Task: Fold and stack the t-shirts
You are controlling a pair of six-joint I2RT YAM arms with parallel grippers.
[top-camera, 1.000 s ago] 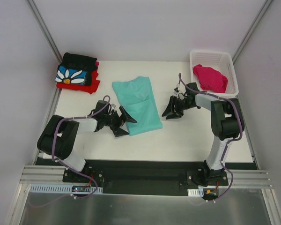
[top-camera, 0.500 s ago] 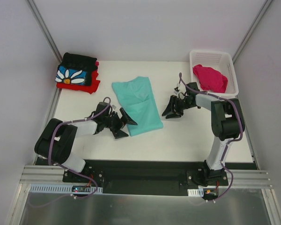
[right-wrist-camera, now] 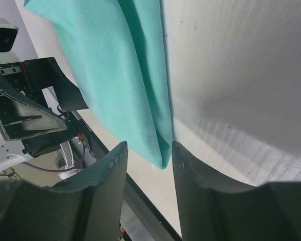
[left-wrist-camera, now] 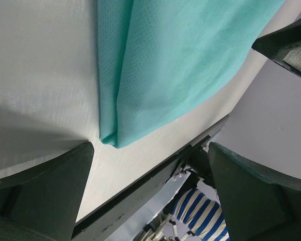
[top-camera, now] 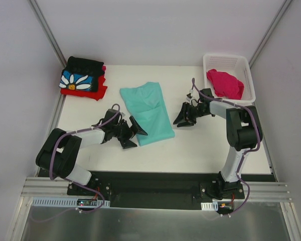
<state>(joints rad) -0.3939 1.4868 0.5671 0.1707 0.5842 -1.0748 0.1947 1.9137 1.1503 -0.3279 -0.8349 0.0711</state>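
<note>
The teal shirt [top-camera: 148, 113] looks light and limp; I'd pinch its near corners. My left gripper [top-camera: 135, 135] gapes wide, my right gripper [top-camera: 183, 121] half-parted, both empty.

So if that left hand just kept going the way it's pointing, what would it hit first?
Most likely the mint-teal shirt. The open left hand points at its near corner, which lies just ahead between the fingers. How close it is, I can't judge.
</note>
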